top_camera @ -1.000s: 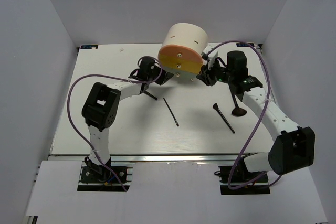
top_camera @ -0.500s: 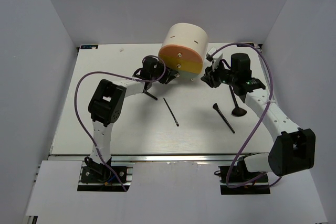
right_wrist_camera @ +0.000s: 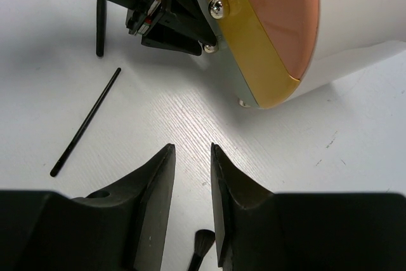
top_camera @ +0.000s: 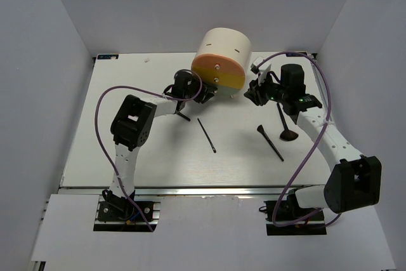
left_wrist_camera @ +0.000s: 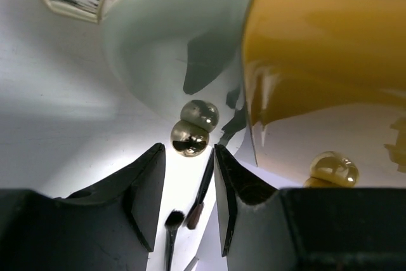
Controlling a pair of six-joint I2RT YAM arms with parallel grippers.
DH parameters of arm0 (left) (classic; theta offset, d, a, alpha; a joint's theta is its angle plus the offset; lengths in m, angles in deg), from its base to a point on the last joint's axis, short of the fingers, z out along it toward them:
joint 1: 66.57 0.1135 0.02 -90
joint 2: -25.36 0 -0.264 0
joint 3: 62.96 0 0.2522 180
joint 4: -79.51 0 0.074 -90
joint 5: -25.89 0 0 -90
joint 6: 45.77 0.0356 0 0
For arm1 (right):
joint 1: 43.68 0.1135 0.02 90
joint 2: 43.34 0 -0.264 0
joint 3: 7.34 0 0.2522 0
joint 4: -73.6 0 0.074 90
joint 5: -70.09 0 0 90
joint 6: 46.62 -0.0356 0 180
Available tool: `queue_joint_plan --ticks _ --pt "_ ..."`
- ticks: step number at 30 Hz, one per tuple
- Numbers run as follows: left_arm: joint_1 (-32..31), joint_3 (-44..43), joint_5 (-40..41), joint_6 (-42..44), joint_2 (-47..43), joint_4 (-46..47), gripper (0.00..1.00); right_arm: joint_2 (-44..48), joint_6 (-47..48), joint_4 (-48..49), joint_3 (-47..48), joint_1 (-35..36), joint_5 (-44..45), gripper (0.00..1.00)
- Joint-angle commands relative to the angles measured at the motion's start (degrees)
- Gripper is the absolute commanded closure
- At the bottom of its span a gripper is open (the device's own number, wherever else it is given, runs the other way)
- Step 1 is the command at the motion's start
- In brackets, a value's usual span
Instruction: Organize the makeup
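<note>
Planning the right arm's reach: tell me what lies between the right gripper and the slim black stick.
Nothing. In the right wrist view, only bare white table separates the right gripper from the slim black stick.

**Glossy plastic and bright metal on a matt, grained tabletop**

The cream case [top_camera: 223,47] is finished in smooth plastic with a soft sheen. Its orange-yellow drawer front [left_wrist_camera: 317,61] is seen as glossy, slightly translucent plastic, and its round knob [left_wrist_camera: 189,138] as mirror-bright metal. The white tabletop [right_wrist_camera: 158,112] is marked by a fine matt grain and a few small scuffs. The left claw [left_wrist_camera: 188,157] and right claw [right_wrist_camera: 192,153] are formed in matt black plastic. The slim black stick [right_wrist_camera: 85,122] is dull and smooth, and the brush [right_wrist_camera: 202,244] is tipped with soft dark bristles.
</note>
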Motion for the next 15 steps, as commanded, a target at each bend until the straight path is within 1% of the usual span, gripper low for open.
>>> queue_joint_plan --ticks 1,4,8,13,15 --pt "-0.4 -1.6 0.2 -0.4 0.4 2.4 0.53 1.4 -0.7 1.0 -0.8 -0.4 -1.1 0.65" --pt "-0.4 -1.0 0.5 -0.8 1.0 4.0 0.56 1.4 -0.8 1.1 -0.8 -0.5 -1.2 0.65" --pt "-0.7 0.4 2.0 -1.3 1.4 6.6 0.63 1.5 -0.9 1.1 -0.8 -0.6 -1.4 0.65" --pt "-1.1 1.3 2.8 -1.5 1.8 8.8 0.65 1.8 -1.0 1.0 -1.0 -0.7 -1.5 0.65" --pt "-1.1 2.4 3.0 -2.2 1.8 9.8 0.68 1.8 -1.0 0.9 -1.1 -0.7 -1.5 0.66"
